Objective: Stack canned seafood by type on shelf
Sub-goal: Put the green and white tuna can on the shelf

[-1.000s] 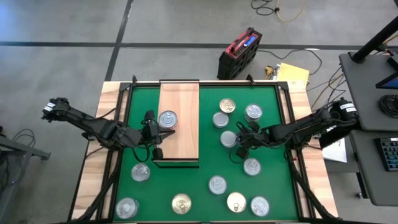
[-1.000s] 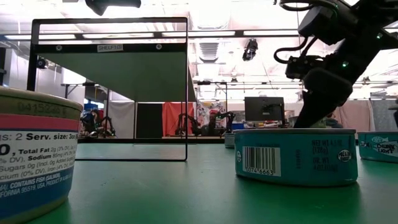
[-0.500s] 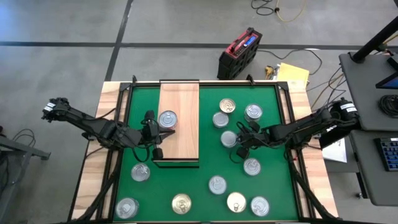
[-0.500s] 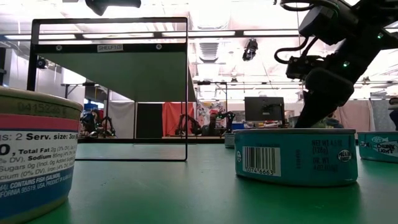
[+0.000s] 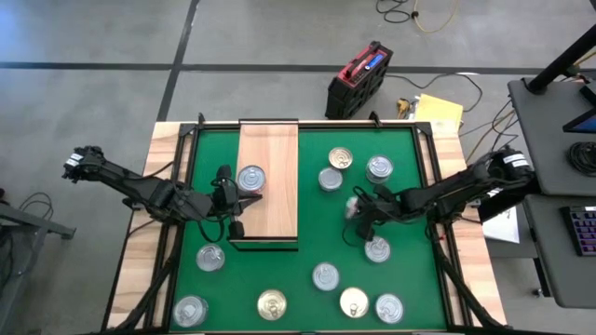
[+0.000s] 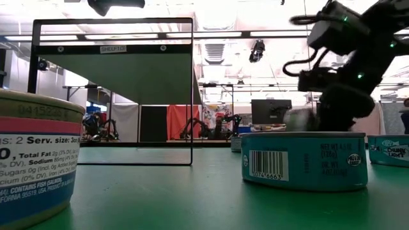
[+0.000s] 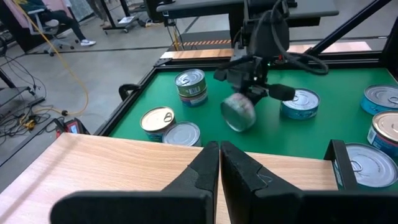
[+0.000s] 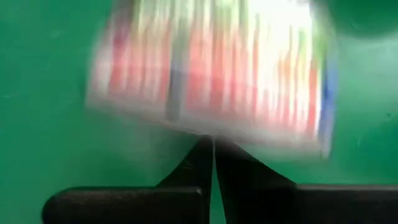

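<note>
Several round flat cans of seafood lie about the green mat [image 5: 307, 265]. One can [image 5: 250, 179] stands on the raised wooden shelf [image 5: 275, 209]. My left gripper [image 7: 219, 163] hovers shut over the shelf's left edge, close to that can. At the mat's right middle my right gripper [image 5: 361, 210] is shut, with a blurred can [image 7: 238, 112] tipped up at its fingertips. That can also shows as a grey smear [image 6: 299, 120] in the low view. Another can [image 5: 377, 248] lies flat just near of the right gripper. My right gripper meets the tipped can's labelled side wall [image 8: 205, 124] with its shut fingertips [image 8: 207, 155], slanting down from the table's right. The can stands tilted, its lid [image 7: 240, 111] turned toward the table's left. Whether any part of it rests on the mat, I cannot tell.
Two cans [image 5: 341, 158] [image 5: 378, 168] and a third [image 5: 330, 179] sit far of the right gripper. More cans line the near edge [image 5: 272, 303] [image 5: 354, 301] and near-left corner [image 5: 190, 311]. The shelf's black frame [image 6: 192, 96] stands upright on the mat.
The can that lay flat on the mat just left of my right gripper has tipped up at the shut fingertips and now shows blurred. My left gripper has kept still.
</note>
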Controlling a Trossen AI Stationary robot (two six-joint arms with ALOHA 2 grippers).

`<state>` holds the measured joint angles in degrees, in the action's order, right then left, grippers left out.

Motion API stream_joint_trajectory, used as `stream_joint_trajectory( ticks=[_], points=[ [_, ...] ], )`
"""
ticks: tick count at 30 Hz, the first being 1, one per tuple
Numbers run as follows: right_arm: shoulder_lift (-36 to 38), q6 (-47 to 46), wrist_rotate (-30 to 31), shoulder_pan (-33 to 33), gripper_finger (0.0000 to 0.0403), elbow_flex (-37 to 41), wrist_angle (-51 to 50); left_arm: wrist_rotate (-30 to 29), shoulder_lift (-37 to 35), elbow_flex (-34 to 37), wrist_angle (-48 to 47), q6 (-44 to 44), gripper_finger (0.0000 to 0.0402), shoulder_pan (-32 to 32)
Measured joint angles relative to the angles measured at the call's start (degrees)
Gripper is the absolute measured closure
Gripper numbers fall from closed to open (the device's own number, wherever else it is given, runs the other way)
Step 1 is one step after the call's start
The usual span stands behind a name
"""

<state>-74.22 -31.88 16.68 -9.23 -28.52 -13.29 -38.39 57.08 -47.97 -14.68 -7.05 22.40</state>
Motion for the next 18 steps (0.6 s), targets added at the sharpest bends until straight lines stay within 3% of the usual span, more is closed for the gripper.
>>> stream_joint_trajectory(
  ticks=[18],
  points=[
    [0.1, 0.0, 0.9, 0.0, 0.0390, -0.8, 0.3, 0.0, 0.0, 0.1, 0.0, 0.0, 0.0402, 0.0]
  ],
)
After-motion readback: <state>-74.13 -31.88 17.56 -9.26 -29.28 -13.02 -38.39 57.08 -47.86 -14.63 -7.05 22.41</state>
